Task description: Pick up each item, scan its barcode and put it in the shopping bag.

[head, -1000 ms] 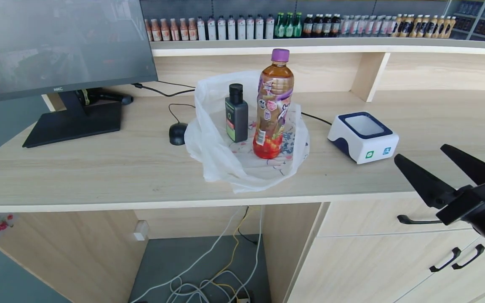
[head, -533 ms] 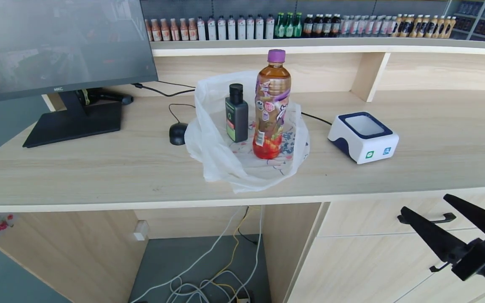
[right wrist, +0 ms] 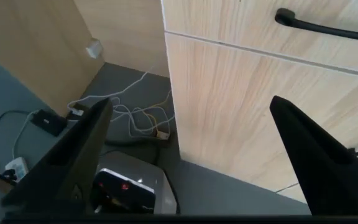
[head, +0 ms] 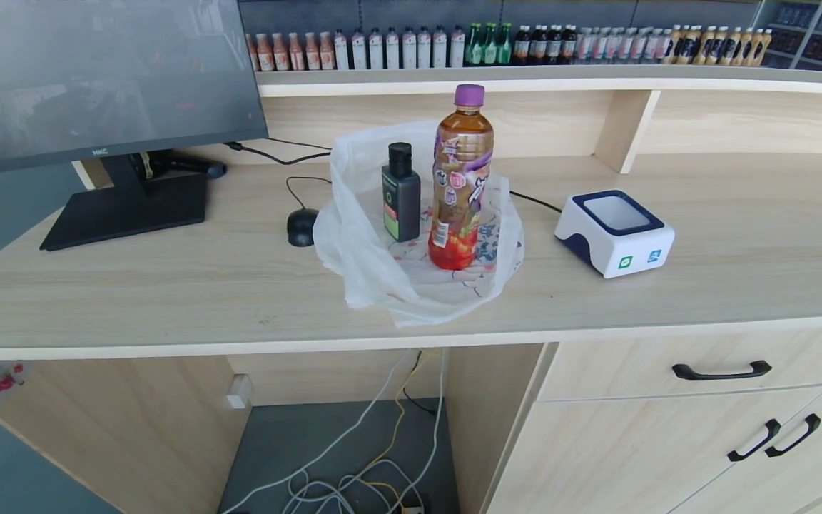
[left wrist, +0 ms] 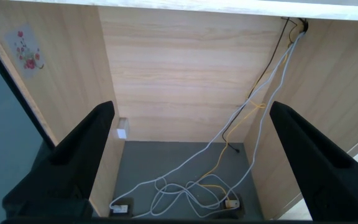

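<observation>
Bottles [head: 461,178] in shopping bag [head: 368,275] | left fingers [left wrist: 79,155], right fingers [right wrist: 319,158] spread, empty, below counter [head: 168,285]

Shopping bag [head: 382,278]: you are seeing it lying open on the counter [head: 168,285].
Tea bottle [head: 459,178]: standing upright inside the bag, purple cap up.
Dark bottle [head: 401,193]: standing upright just beside it, on the robot's left.
Scanner [head: 614,232]: sitting right of the bag, apart from it.
Mouse [head: 302,226]: resting just left of the bag.

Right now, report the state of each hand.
Left hand: open, holding nothing.
Right hand: open, holding nothing.
</observation>
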You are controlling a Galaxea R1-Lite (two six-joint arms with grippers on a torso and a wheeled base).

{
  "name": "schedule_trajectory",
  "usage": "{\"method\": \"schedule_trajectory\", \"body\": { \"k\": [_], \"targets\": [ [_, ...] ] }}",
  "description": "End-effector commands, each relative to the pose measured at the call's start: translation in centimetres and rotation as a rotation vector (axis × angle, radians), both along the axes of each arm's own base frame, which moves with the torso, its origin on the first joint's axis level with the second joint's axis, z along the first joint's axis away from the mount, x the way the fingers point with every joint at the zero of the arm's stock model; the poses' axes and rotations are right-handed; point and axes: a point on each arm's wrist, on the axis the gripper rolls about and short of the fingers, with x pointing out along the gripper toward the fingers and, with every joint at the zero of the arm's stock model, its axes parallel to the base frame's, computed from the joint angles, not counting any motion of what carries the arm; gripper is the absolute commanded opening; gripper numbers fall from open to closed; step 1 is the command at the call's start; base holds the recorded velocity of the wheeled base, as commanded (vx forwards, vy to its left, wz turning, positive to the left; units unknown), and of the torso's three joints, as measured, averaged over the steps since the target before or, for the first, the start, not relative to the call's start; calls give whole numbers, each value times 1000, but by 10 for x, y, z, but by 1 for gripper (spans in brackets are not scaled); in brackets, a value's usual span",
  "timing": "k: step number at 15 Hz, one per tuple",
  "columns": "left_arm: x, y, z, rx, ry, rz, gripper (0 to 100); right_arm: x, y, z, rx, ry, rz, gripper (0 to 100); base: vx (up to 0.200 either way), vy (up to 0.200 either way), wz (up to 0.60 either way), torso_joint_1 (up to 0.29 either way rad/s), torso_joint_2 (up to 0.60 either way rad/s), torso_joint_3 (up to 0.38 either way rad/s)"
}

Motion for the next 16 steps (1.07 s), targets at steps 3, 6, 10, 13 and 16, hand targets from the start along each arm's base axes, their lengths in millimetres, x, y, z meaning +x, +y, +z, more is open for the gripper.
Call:
{"method": "schedule_trajectory", "body": {
  "k": [3, 6, 10, 13, 16],
  "targets": [
    [0, 0, 0, -2, -1, 0, 100, -27, -13, -16, 6, -117, -8, 100, 0, 0, 0, 0, 0, 0],
    [0, 0, 0, -2, -1, 0, 100, -27, -11, -17, -12, -77, -196, 100, 0, 0, 0, 0, 0, 0],
    [0, 0, 0, -2, -1, 0, 100, -34, -10, -20, 0, -149, -331, 100, 0, 0, 0, 0, 0, 0],
    [0, 0, 0, -2, -1, 0, 100, -33, -9, -20, -2, -137, -345, 100, 0, 0, 0, 0, 0, 0],
    [0, 0, 0, -2, -1, 0, 100, -34, -9, -21, -1, -157, -373, 100, 0, 0, 0, 0, 0, 0]
  ]
}}
